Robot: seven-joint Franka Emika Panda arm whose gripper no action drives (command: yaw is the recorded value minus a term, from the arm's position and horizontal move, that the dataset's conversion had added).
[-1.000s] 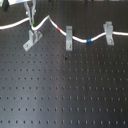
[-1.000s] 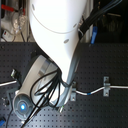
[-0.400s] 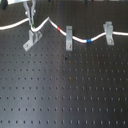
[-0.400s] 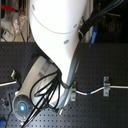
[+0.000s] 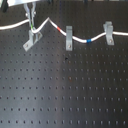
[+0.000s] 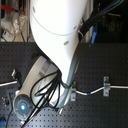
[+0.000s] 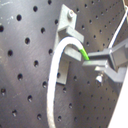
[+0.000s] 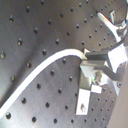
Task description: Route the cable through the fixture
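The white cable [image 5: 50, 22] runs across the board's far side in the first exterior view, with a red band [image 5: 62, 28] and a blue band [image 5: 89, 40]. My gripper [image 5: 31, 23] is shut on the cable at its green band [image 7: 84, 54], right above the diagonal grey fixture [image 5: 32, 40]. There the cable dips down to the fixture's two prongs; how deep it sits in the slot I cannot tell. Both wrist views show the fixture [image 7: 67, 26] [image 8: 89, 82] close by the fingers [image 7: 111, 56], with the cable [image 8: 45, 62] curving away. The arm [image 6: 55, 40] hides the fixture in the second exterior view.
Two square-facing grey brackets [image 5: 69, 38] [image 5: 108, 32] stand to the first exterior view's right of the fixture, and the cable passes through both. One of them [image 6: 106, 85] shows in the second exterior view. All stand on a black perforated board [image 5: 65, 90].
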